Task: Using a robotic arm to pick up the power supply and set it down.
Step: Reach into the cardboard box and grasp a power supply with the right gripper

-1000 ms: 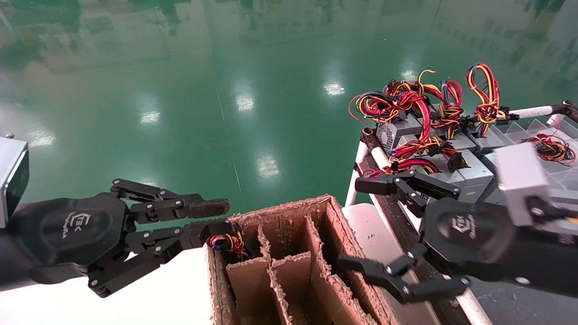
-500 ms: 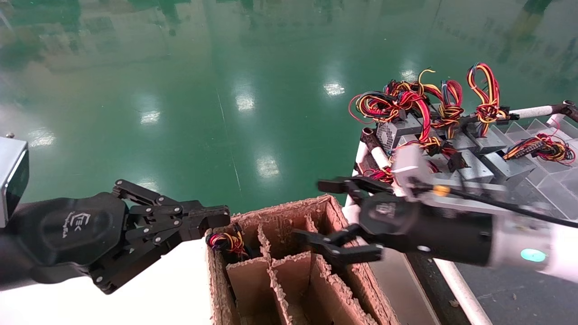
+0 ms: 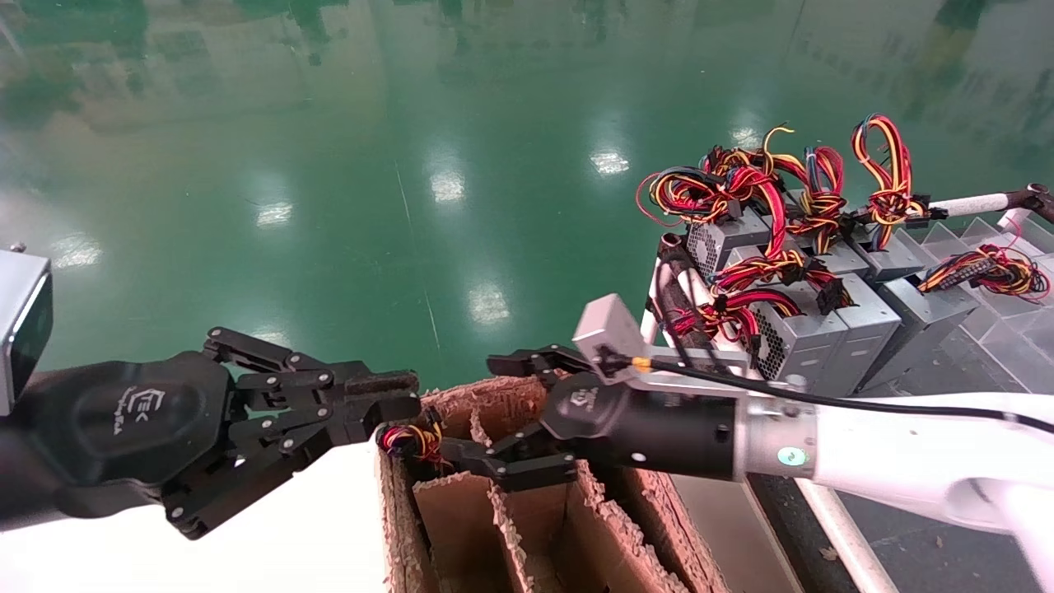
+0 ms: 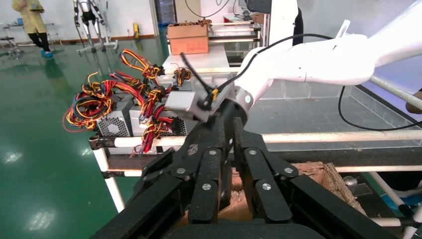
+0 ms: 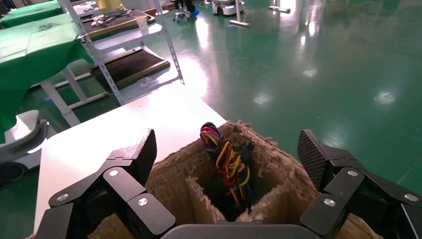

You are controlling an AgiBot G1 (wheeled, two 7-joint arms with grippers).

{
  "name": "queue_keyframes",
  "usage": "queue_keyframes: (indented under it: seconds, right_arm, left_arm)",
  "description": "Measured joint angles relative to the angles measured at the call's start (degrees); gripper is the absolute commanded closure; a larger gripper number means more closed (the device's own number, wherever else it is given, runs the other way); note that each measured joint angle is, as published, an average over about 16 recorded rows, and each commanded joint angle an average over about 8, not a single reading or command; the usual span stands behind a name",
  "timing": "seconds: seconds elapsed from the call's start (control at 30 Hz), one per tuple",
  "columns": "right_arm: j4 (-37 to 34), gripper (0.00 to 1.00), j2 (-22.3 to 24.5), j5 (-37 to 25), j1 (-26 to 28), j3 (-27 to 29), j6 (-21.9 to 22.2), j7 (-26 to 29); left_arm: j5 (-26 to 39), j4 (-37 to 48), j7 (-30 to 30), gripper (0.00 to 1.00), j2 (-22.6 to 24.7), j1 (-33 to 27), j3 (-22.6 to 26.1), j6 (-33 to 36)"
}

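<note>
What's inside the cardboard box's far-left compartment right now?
In the cardboard box, that cell holds a wire bundle of red, yellow and black wires sticking up. Whatever it is attached to lies hidden below. The right gripper hovers above the box, jaws open and empty.

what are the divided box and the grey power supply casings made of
The brown divided box looks like raw corrugated cardboard: matte, with frayed, fuzzy torn edges. The grey power supply casings look like bare sheet metal: dull sheen, folded edges, perforated vent grille.

Factory floor: glossy green epoxy floor (image 3: 370, 165), metal racks (image 5: 124, 55), stacked power supplies (image 3: 815, 321).
</note>
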Motion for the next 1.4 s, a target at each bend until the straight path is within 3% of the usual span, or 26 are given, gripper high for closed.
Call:
queue_keyframes:
  seconds: [0.2, 0.27, 0.47, 0.53, 1.4]
  right_arm:
    - [-3.6, 0.00, -3.4, -1.0, 0.6, -0.9, 0.5, -2.2]
    - [-4.7, 0.15, -4.4, -1.2, 0.7, -1.1, 0.6, -2.8]
    - [-7.7, 0.88, -6.8, -1.7, 1.2, -1.8, 0.3, -4.4]
    - [-8.7, 0.99, -7.5, -1.8, 1.3, -2.0, 0.1, -4.9]
    - [-19.9, 1.00, -11.8, -3.1, 3.4, -3.2, -0.1, -10.5]
  left_arm:
    - [0.0, 0.0, 0.0, 0.00, 0.0, 0.0, 0.0, 0.0]
    - [0.0, 0.0, 0.0, 0.00, 0.0, 0.0, 0.0, 0.0]
    - [0.0, 0.0, 0.0, 0.00, 0.0, 0.0, 0.0, 0.0]
    - [0.0, 0.0, 0.0, 0.00, 0.0, 0.0, 0.0, 0.0]
    - [0.0, 0.0, 0.0, 0.00, 0.0, 0.0, 0.0, 0.0]
